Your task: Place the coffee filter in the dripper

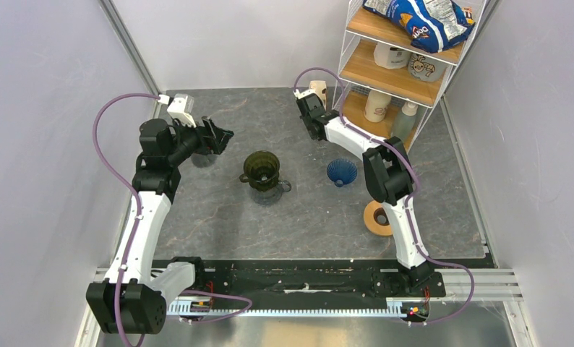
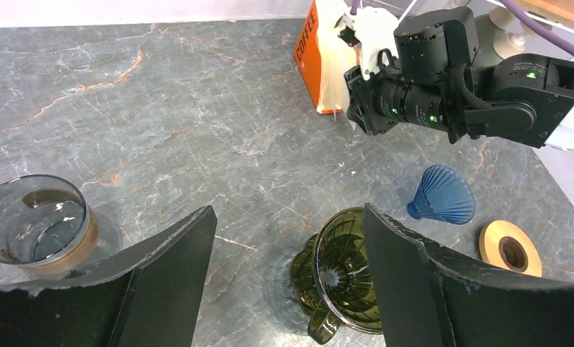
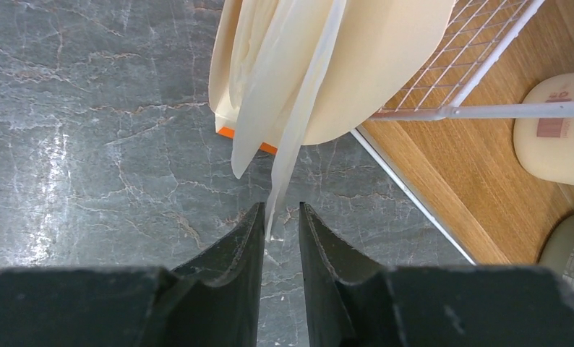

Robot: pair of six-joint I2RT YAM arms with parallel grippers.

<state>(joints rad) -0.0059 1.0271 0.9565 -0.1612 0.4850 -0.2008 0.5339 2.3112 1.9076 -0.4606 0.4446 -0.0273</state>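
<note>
The dark olive-green dripper (image 1: 261, 170) stands upright mid-table; in the left wrist view it (image 2: 345, 271) sits below and between my fingers, empty. My left gripper (image 1: 219, 137) (image 2: 289, 211) is wide open and empty, held above the table left of the dripper. My right gripper (image 1: 309, 101) (image 3: 280, 206) is at the back by the shelf, its jaws a narrow gap apart. The lower edge of one thin off-white coffee filter (image 3: 291, 152) hangs from the cream stack (image 3: 385, 65) and pokes between the fingertips, against the left one.
A blue ribbed cone (image 1: 341, 171) (image 2: 443, 194) stands right of the dripper, a wooden ring (image 1: 378, 217) nearer. A glass carafe (image 2: 35, 220) is at the left. The orange filter box (image 2: 307, 43) leans by the wire shelf (image 1: 400, 65) with bottles and a chip bag.
</note>
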